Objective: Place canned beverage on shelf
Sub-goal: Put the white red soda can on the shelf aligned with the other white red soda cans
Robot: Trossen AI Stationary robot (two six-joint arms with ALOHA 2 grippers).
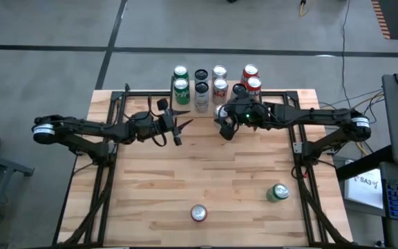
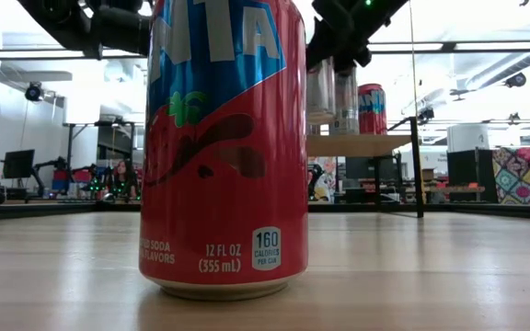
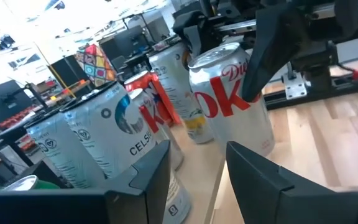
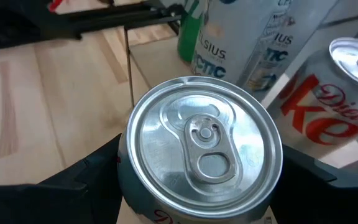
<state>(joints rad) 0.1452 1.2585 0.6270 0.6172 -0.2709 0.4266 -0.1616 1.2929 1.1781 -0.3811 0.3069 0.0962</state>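
In the low view, the red can (image 2: 224, 147) fills the centre, its top cut off, hiding most of the shelf (image 2: 362, 144).

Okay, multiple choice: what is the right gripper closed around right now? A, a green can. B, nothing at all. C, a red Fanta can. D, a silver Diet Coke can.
D: in the right wrist view the right gripper has a dark finger on each side of a silver Diet Coke can, at the front edge of the shelf.
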